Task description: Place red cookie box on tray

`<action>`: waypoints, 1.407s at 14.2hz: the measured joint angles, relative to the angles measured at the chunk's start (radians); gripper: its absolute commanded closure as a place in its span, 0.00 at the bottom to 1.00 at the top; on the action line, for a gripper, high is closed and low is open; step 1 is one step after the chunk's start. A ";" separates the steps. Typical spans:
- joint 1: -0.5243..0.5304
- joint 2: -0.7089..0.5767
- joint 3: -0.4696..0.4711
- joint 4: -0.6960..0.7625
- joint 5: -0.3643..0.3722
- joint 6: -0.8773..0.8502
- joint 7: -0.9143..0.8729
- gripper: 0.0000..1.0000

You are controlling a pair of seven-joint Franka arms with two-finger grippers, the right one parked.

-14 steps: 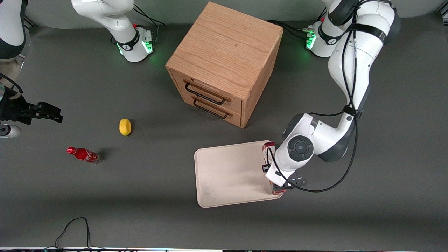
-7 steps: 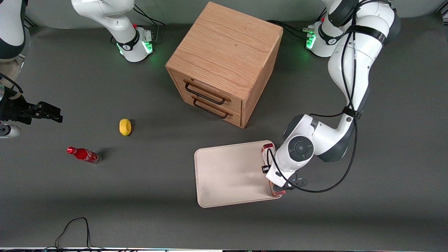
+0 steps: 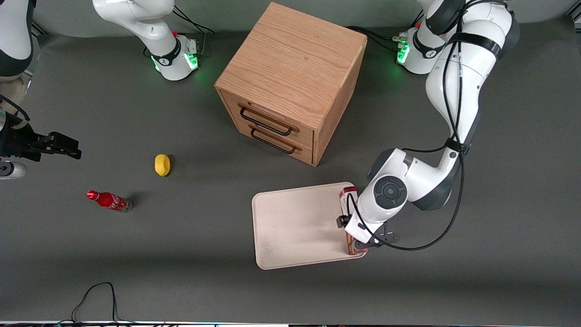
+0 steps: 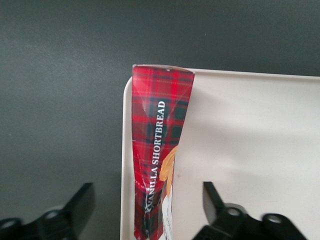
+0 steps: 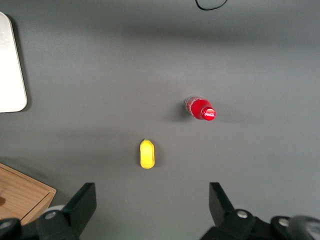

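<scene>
Along the tray's (image 3: 295, 227) edge toward the working arm lies the red cookie box (image 4: 157, 150), its long axis parallel to that rim, one end at a rounded corner. Its plaid side appears to overhang the rim slightly. The gripper (image 4: 147, 210) hovers directly above the box's middle, fingers (image 4: 80, 202) spread wide and clear of both sides. Most of the tray spreads bare toward the parked arm, with the wooden drawer cabinet (image 3: 290, 81) well apart on the worktop (image 3: 181, 254).
</scene>
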 measured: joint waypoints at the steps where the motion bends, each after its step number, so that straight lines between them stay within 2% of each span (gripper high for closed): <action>1: 0.003 -0.002 0.001 0.002 0.001 -0.004 0.000 0.00; 4: 0.024 -0.043 0.002 0.007 0.006 -0.101 0.008 0.00; 9: 0.082 -0.217 -0.003 -0.047 0.005 -0.226 0.122 0.00; 13: 0.190 -0.397 -0.007 -0.174 -0.090 -0.298 0.272 0.00; 16: 0.266 -0.515 -0.002 -0.232 -0.112 -0.390 0.389 0.00; 18: 0.267 -0.583 0.059 -0.245 -0.136 -0.461 0.461 0.00; 20: 0.224 -0.648 0.209 -0.251 -0.214 -0.509 0.554 0.00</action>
